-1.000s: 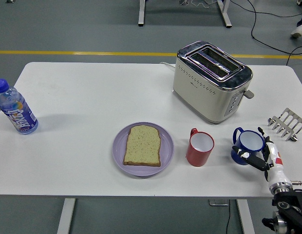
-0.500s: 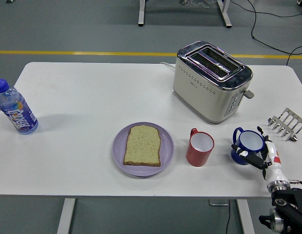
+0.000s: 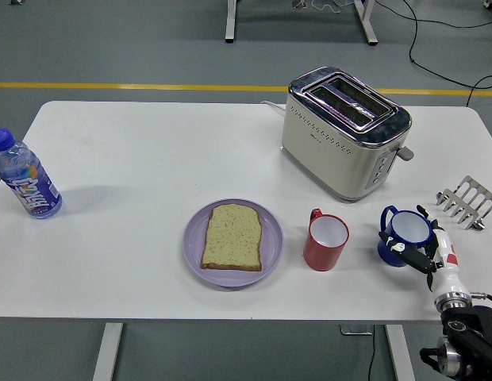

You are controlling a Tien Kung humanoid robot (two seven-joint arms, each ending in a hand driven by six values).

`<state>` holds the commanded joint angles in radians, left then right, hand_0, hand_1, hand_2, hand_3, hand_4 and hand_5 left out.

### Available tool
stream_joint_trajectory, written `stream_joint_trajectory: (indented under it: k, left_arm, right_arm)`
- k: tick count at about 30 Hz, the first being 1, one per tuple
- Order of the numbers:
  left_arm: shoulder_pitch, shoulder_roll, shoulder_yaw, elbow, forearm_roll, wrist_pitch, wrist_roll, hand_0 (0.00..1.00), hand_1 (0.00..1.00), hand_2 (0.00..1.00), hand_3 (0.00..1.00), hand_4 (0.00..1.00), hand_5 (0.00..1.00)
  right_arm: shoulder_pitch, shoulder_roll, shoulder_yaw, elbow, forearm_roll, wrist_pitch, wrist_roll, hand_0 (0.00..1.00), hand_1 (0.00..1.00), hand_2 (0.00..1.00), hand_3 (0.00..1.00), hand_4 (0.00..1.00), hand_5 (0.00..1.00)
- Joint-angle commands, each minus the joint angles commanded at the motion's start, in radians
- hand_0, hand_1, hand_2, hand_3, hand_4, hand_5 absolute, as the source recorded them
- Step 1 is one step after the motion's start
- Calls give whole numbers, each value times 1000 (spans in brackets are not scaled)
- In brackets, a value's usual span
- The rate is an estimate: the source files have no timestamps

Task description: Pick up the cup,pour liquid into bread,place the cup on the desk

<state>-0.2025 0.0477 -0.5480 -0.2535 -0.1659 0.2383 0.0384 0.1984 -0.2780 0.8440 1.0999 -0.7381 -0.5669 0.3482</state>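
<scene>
A blue cup (image 3: pixel 405 228) with a white inside stands near the table's right front edge. My right hand (image 3: pixel 415 240) comes in from the lower right corner. Its fingers are curled around the cup, the thumb across the front and the other fingers behind the rim. A red cup (image 3: pixel 325 242) stands upright just left of it, untouched. One slice of bread (image 3: pixel 232 236) lies flat on a purple plate (image 3: pixel 194 255) at the table's middle front. The left arm is out of view.
A cream toaster (image 3: pixel 345 131) stands behind the cups at the right. A metal toast rack (image 3: pixel 468 202) lies by the right edge. At the far left edge stands a blue-capped bottle (image 3: pixel 25 184). Behind the table runs grey floor with a yellow line.
My right wrist has stayed almost where it was and the fingers have closed tighter on the blue cup, which has shifted a touch to the right. Everything else has stayed put.
</scene>
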Motion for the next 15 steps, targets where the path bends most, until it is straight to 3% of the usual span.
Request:
stream_joint_trajectory:
  k: [15]
  left_arm:
    - [-2,0,4,0,-7,1,-1,690,756,773,611,396,998]
  right_arm:
    - [26,5,-19,-35,39,30,29,904,729,810,881,932,144]
